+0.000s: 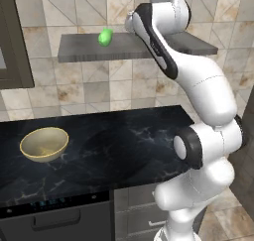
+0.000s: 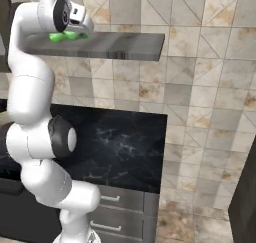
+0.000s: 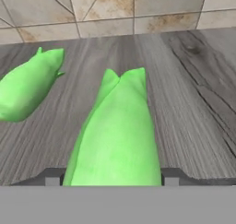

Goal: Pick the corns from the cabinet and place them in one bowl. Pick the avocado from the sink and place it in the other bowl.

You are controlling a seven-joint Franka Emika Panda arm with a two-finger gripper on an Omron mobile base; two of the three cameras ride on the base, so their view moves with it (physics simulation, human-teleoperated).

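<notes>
We see the cabinet (image 3: 193,80) as a dark grey slab with a matt, streaked wood grain running along its top. The two corns, the near one (image 3: 115,135) and the one to its left (image 3: 27,87), look smooth and waxy, a bright green with soft, even shading and no texture. The wall (image 1: 99,91) behind is matt beige stone tile, mottled with brown. The bench (image 1: 129,146) reads as polished black marble with pale veins and a faint sheen. On it the pale yellow-tan bowl (image 1: 44,144) looks smooth and slightly glossy. The arm (image 1: 208,86) has glossy white plastic shells with dark joints.
</notes>
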